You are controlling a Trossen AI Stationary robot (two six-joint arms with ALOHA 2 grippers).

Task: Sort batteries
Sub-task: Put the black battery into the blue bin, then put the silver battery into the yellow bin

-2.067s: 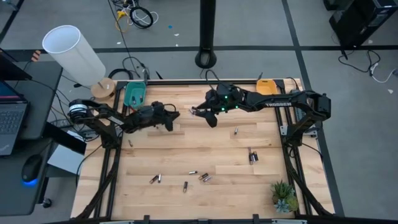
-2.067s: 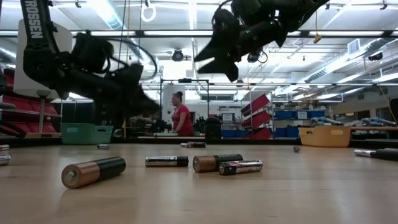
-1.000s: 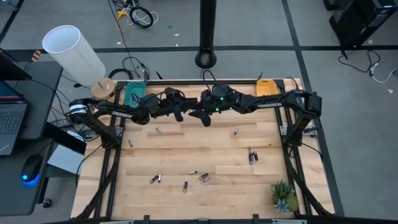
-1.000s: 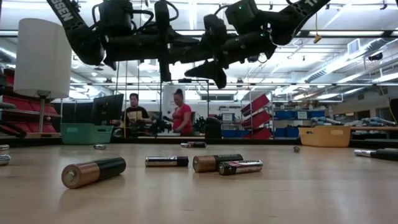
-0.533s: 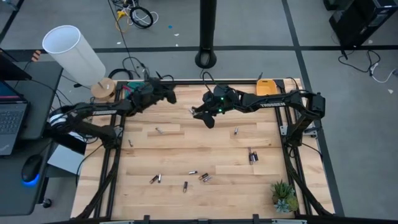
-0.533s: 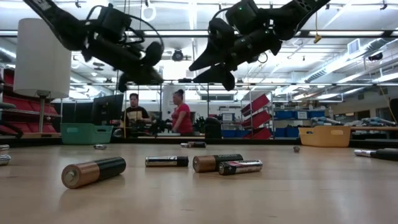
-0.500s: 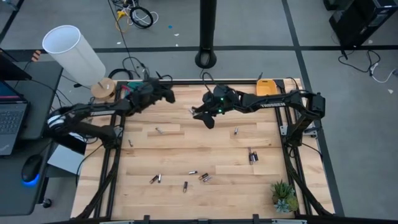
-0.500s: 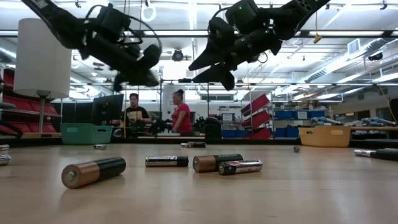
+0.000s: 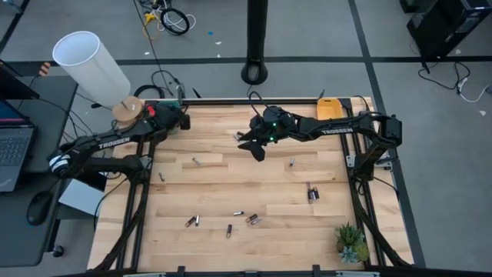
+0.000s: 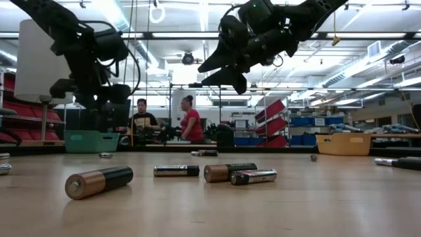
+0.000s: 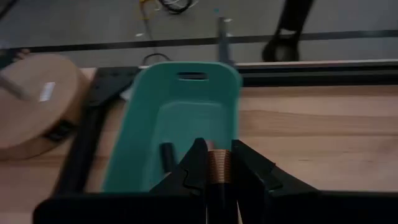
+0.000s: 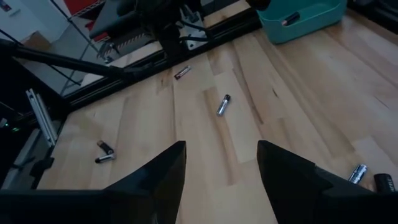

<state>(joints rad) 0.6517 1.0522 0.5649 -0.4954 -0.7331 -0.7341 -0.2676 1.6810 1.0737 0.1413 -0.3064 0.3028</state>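
The left gripper (image 11: 217, 177) is pinching 1 copper-topped battery (image 11: 218, 169) above the teal tray (image 11: 180, 109) at upper left. The right gripper (image 12: 221, 165) is hanging released. Cells likely handle rigid, smooth, roll-prone: grasp mid-body, across the barrel.

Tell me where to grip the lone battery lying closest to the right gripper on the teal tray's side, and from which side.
Take the battery at its middle, straight down from above, fingers across its long axis. It lies flat and alone on the table, both long sides free; its ends are small. The open right gripper hangs nearby.
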